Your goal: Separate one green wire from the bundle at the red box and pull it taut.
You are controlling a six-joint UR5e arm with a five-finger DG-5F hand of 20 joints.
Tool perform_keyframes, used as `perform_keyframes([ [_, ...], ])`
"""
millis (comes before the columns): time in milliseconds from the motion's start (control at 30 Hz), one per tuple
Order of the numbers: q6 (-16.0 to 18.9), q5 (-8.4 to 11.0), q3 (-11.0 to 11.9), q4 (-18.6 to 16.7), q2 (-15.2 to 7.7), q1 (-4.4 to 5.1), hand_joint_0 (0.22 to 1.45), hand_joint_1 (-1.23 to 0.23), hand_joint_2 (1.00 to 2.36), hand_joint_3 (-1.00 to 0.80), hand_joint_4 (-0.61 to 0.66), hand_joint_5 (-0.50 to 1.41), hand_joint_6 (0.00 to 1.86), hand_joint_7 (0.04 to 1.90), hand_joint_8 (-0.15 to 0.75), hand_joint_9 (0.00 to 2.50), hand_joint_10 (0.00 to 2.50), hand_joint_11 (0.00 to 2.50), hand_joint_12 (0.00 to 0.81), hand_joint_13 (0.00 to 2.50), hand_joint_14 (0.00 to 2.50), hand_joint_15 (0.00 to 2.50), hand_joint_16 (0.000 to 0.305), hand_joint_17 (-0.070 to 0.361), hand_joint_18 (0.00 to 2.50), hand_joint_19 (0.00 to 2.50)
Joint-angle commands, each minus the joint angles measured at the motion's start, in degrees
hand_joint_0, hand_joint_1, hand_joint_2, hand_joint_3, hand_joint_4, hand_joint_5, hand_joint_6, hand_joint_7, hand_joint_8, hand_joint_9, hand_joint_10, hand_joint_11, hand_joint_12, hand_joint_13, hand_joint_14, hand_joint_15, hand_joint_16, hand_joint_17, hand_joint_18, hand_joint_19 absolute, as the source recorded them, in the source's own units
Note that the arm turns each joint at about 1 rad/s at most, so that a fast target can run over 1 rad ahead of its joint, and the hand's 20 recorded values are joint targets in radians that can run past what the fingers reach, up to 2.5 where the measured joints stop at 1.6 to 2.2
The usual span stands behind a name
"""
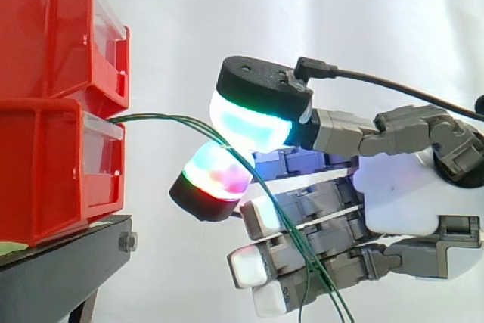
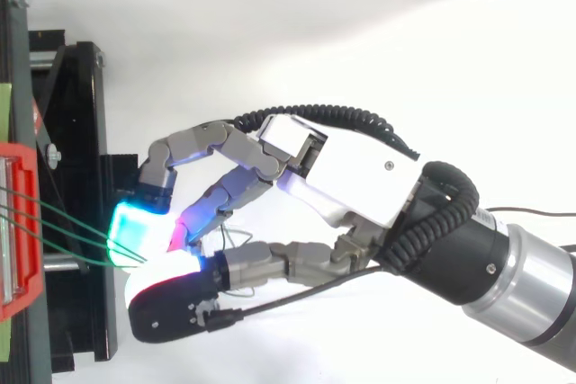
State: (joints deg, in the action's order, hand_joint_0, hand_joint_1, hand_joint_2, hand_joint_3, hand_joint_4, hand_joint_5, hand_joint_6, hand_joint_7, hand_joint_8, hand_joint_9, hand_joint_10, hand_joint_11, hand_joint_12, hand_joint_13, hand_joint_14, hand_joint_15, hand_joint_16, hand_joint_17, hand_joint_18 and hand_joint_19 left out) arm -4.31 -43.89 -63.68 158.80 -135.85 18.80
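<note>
Thin green wires [image 1: 166, 119] leave the gap between two stacked red bins [image 1: 45, 179] and run right, then droop steeply past the hand's lower fingers. My hand [image 1: 401, 194] reaches in from the right. A cyan-green glowing pad [image 1: 249, 122] sits above and a red-green glowing pad [image 1: 215, 175] below, closed on the wires where they bend. In the top view the green wires [image 2: 63, 222] fan out of the red bin [image 2: 18, 222] and converge at the pinching pads of the hand [image 2: 360, 177]. How many wires sit inside the pinch cannot be told.
The red bins rest on a black stand [image 1: 60, 270] at the left, seen from above as a black frame [image 2: 81, 132]. A white curtain lies behind. The hand's other fingers, with white tips [image 1: 257, 217], stay curled below the pinch, and slack wire hangs across them.
</note>
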Motion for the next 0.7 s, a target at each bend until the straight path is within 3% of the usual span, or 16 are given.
perform_keyframes([
  [0,0.01,0.13,-0.66,-0.34,-0.02,0.27,0.65,-0.79,1.01,-0.42,0.07,-0.21,0.89,1.01,0.275,1.18,0.02,0.96,0.35,1.09,0.02,0.55,0.047,0.107,0.9,0.42],
  [100,0.01,0.48,-1.54,-2.8,-0.02,0.53,0.64,-0.75,1.01,-0.33,0.06,-0.2,0.9,1.06,0.281,1.21,0.02,0.97,0.356,1.11,0.02,0.55,0.047,0.106,0.91,0.43],
  [400,-0.08,0.48,-1.63,-2.89,0.06,0.62,0.6,-0.55,1.02,-0.26,0.08,-0.19,0.88,1.1,0.297,1.26,0.02,0.96,0.373,1.11,0.02,0.56,0.049,0.111,0.92,0.46],
  [667,0.01,0.48,-1.54,-2.89,0.06,0.62,0.6,-0.48,1.01,-0.24,0.09,-0.19,0.87,1.08,0.308,1.28,0.02,0.95,0.385,1.13,0.02,0.56,0.052,0.118,0.96,0.46],
])
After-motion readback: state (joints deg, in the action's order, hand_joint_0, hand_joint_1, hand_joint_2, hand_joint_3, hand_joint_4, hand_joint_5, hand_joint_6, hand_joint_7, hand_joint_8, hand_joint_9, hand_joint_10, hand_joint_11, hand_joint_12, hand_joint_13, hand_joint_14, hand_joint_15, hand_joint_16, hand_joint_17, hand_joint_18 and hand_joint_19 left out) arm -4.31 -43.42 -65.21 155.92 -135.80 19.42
